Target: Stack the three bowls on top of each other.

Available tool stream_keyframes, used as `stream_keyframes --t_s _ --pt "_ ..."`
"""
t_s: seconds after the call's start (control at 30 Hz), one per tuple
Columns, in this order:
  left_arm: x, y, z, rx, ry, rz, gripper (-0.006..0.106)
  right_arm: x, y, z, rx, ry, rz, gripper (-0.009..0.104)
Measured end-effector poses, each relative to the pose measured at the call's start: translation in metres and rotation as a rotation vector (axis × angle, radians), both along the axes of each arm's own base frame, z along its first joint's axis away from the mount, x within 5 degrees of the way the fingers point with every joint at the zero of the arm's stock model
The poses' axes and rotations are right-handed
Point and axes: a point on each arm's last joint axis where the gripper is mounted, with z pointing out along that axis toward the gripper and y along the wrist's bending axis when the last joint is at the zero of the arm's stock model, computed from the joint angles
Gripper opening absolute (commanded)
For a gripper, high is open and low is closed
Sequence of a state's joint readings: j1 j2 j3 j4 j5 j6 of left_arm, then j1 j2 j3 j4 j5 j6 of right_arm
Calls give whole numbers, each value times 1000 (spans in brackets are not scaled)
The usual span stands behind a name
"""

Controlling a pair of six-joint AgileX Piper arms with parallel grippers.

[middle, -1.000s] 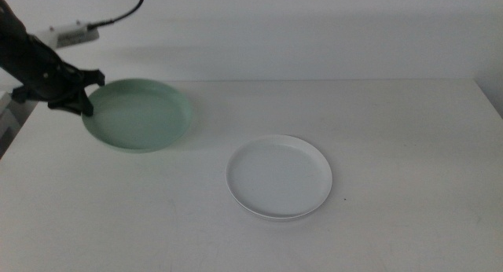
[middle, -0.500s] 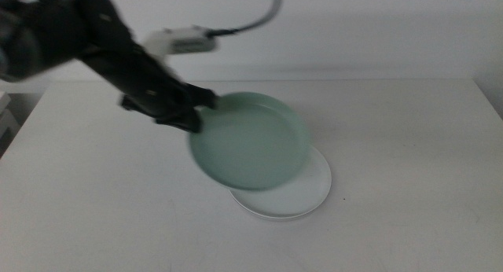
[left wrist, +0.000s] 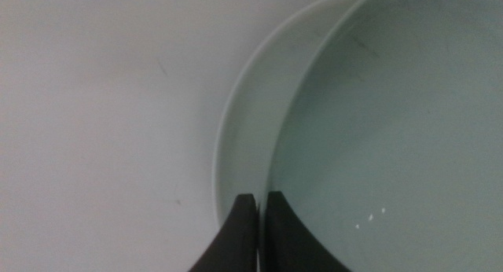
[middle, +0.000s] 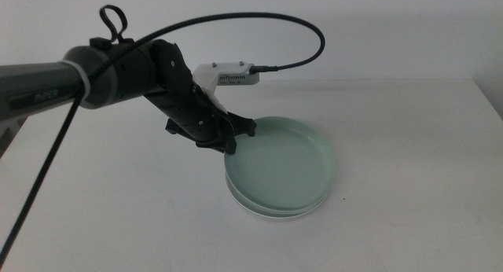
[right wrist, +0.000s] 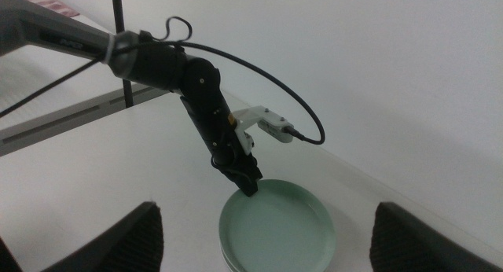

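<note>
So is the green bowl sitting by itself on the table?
No, the green bowl sits on top of the white bowl, whose rim peeks out underneath, with the left gripper pinching the green rim.

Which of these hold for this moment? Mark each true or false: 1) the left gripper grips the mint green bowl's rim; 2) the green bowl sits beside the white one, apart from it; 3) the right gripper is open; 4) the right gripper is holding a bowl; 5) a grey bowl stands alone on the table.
1) True: the left gripper is shut on the rim of the mint green bowl.
2) False: the green bowl lies over the white bowl, only whose edge shows beneath.
3) True: the right gripper has its jaws wide apart, raised above the table.
4) False: nothing is between its jaws.
5) False: no grey bowl can be made out in any view.
</note>
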State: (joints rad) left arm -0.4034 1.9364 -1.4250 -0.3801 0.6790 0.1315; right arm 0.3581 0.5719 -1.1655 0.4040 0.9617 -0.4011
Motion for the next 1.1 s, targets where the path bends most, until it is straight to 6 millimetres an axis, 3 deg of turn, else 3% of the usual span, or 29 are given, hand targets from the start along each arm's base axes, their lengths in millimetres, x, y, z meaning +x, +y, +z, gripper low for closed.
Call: stream_keyframes --t_s 0.13,0.2,0.37,0.4,0.6,0.93,1.1 --pt "2 0 -4 0 -6 8 18 0 0 0 0 0 0 70" --pt "3 0 -4 2 -10 4 34 0 0 0 0 0 0 70" --pt "3 0 -4 19 -32 -40 87 0 0 0 0 0 0 70" --pt "2 0 -3 21 -37 -47 91 0 0 0 0 0 0 70" --pt "-2 12 29 15 -106 -49 90 0 0 0 0 0 0 70" --pt "-14 70 110 -23 -321 78 85 0 0 0 0 0 0 70" --pt "-22 93 141 -39 -427 144 80 0 0 0 0 0 0 70"
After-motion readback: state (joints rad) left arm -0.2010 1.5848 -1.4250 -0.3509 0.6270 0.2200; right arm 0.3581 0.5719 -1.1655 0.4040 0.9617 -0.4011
